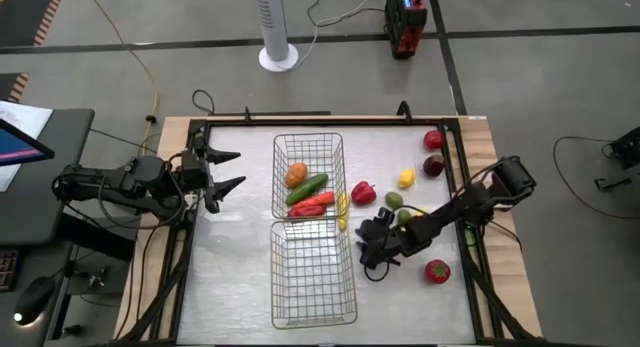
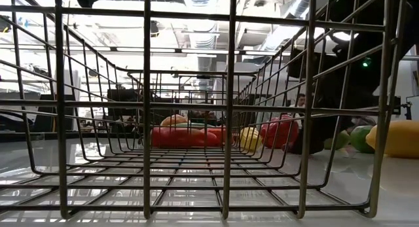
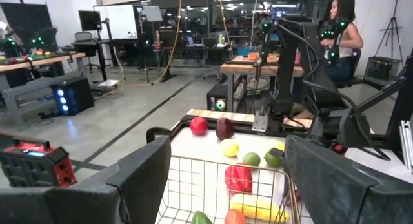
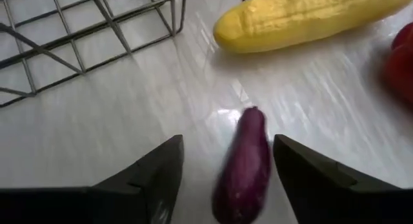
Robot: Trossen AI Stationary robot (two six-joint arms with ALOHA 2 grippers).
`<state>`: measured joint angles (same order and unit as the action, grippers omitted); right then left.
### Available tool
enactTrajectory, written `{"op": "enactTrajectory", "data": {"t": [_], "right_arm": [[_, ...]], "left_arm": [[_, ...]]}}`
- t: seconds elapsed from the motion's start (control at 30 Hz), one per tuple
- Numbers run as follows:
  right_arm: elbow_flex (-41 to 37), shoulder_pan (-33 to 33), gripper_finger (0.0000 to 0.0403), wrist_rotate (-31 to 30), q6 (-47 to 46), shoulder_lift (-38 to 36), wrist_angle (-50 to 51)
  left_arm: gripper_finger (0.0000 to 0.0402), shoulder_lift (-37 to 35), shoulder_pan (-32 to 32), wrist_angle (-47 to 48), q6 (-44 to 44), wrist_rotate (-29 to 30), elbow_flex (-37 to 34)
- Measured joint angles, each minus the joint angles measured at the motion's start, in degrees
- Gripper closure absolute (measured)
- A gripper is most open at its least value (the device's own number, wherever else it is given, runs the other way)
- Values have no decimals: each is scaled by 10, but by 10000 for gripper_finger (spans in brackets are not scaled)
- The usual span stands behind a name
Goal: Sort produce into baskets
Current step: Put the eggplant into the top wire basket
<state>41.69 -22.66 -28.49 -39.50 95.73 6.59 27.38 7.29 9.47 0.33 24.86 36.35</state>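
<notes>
Two wire-mesh baskets stand end to end mid-table. The far basket (image 1: 308, 147) holds an orange (image 1: 296, 174), a green cucumber (image 1: 307, 189) and a red pepper (image 1: 312, 204); no produce shows in the near basket (image 1: 313, 312). My right gripper (image 1: 375, 244) is low over the table right of the baskets. It is open, with its fingers either side of a small purple eggplant (image 4: 247, 167) lying on the table and not touching it. An ear of corn lies just beyond. My left gripper (image 1: 228, 173) waits open at the table's left, pointing toward the far basket (image 3: 213, 179).
Loose produce lies right of the baskets: an ear of corn, a red pepper (image 1: 363, 193), a lemon (image 1: 406, 177), a lime (image 1: 395, 200), a red apple (image 1: 432, 140), a dark-red apple (image 1: 433, 165) and a red piece (image 1: 437, 272). The near basket's corner (image 4: 84, 30) is close to my right gripper.
</notes>
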Motion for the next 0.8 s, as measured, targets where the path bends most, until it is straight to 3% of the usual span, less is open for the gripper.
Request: {"op": "enactTrajectory", "data": {"t": [0.33,0.5,0.57,0.63,0.8], "right_arm": [[0,26,329,-33,-4,-99,120],[4,50,382,-70,41,-189,149],[13,62,386,-75,64,-222,145],[20,72,379,-41,79,-246,146],[21,78,290,49,68,-243,190]], "left_arm": [[110,0,0,0,0,0,0],[110,0,0,-3,5,6,0],[110,0,0,-3,5,10,0],[110,0,0,-2,5,10,0],[110,0,0,0,9,10,0]]}}
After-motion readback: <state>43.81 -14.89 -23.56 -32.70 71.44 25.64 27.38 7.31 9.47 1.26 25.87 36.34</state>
